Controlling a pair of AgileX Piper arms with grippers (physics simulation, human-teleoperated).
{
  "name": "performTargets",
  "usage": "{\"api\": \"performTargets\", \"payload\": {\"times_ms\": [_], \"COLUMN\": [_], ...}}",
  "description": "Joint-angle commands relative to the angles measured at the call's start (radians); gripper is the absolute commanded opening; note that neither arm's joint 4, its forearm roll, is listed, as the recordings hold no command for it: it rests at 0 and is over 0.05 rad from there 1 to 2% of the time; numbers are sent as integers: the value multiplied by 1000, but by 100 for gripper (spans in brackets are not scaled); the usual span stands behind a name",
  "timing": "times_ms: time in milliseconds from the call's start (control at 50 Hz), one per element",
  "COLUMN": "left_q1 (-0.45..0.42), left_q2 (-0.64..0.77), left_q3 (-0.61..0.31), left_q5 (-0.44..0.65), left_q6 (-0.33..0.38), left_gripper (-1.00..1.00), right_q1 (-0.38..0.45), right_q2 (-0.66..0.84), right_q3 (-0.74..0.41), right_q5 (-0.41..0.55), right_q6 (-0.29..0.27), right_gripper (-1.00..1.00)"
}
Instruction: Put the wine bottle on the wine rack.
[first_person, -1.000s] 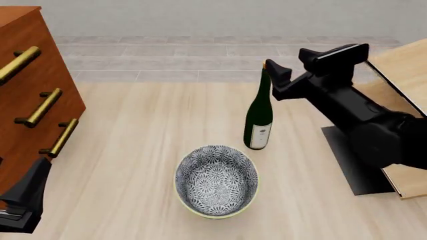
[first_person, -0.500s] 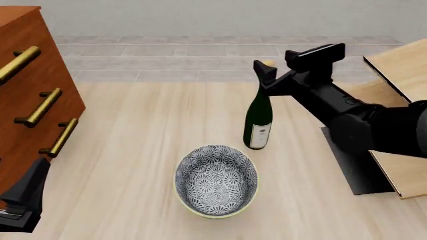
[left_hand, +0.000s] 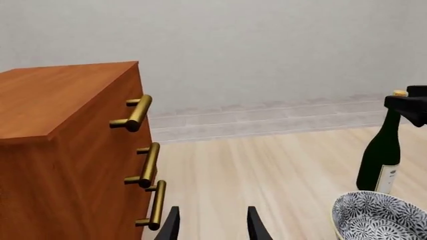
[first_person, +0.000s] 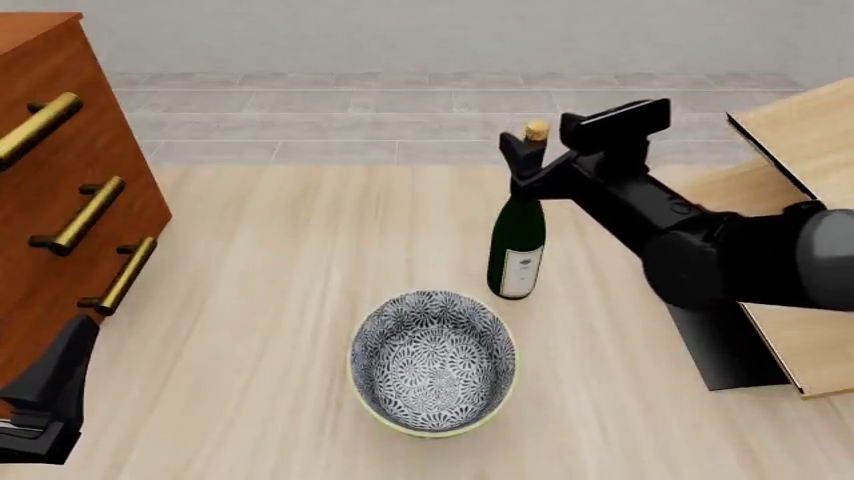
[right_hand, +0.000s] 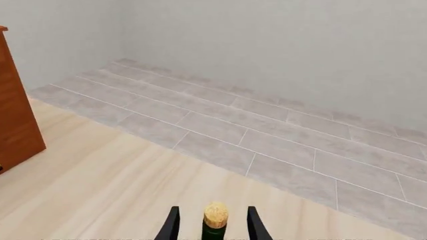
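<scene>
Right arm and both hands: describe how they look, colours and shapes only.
The right arm is matte black throughout, built of rounded, bulky segments, with a blocky black camera housing on top near the wrist. The right hand has two slim, flat black fingers. The left hand looks alike: two thin black fingers. No cables or markings are visible.

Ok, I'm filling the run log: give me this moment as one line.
right hand: open around bottle neck | bottle: upright on table | left hand: open, idle | rack: no bottle

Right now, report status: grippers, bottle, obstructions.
Right gripper open, fingers astride the wine bottle neck, not closed. Left gripper open, idle beside the cabinet. Bottle upright on table; bowl near it; wine rack right.
</scene>
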Motion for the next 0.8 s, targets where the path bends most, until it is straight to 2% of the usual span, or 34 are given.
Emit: {"api": "performTargets", "payload": {"times_ms": [20,560,580,800], "left_q1": [2,7,5,10], "left_q2": [0,0,0,0], "left_q3": [0,0,0,0], "left_q5": [1,-4,-4,-6], "left_q6": [-2,-7,-6,-8], "left_gripper": [100,100,100,100], "right_q1": [-3,3,3,8], "right_q2": [28,66,61,55], "right_q3": [-7,-24,-23,-22], "right_q5": [-7,-3,-1,0], "right_q6": [-1,15,14,6], "right_gripper": [100,100,-100,-100]}}
